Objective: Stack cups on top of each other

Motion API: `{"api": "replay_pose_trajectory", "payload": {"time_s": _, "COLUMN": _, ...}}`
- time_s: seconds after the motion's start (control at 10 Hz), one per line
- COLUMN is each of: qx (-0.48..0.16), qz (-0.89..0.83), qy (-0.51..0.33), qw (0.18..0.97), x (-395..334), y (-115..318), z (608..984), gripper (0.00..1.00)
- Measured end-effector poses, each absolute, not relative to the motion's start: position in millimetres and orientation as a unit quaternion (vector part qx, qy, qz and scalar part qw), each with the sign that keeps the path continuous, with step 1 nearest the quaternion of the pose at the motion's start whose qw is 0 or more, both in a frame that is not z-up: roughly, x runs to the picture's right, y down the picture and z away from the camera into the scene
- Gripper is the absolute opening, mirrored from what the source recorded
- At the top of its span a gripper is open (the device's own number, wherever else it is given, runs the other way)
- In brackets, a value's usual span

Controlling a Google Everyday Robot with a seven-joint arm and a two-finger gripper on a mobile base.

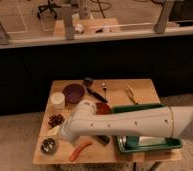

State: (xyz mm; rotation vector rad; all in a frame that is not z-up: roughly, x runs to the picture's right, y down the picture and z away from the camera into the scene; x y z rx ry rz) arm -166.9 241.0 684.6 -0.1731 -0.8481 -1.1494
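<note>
I see the silver cup (48,146), shiny metal, at the table's (118,88) front left corner. The short white cup (58,100) sits by the left edge further back, well apart. Both look light and stiff, but the metal will be slippery, so I'd pinch one wall at the rim. My gripper (103,139), mostly hidden under the arm (135,122) near the front edge, stands wide and empty.
</note>
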Motion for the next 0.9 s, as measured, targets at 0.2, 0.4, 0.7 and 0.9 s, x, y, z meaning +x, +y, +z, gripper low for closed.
{"api": "replay_pose_trajectory", "payload": {"time_s": 0.2, "qx": -0.075, "qz": -0.536, "qy": -0.39, "qw": 0.745, "x": -166, "y": 249, "z": 689, "gripper": 0.8}}
{"api": "replay_pose_trajectory", "payload": {"time_s": 0.4, "qx": -0.073, "qz": -0.551, "qy": -0.388, "qw": 0.735, "x": -171, "y": 257, "z": 695, "gripper": 0.8}}
{"api": "replay_pose_trajectory", "payload": {"time_s": 0.7, "qx": -0.069, "qz": -0.569, "qy": -0.389, "qw": 0.722, "x": -183, "y": 260, "z": 699, "gripper": 0.8}}
{"api": "replay_pose_trajectory", "payload": {"time_s": 0.9, "qx": -0.065, "qz": -0.573, "qy": -0.392, "qw": 0.717, "x": -190, "y": 262, "z": 701, "gripper": 0.8}}
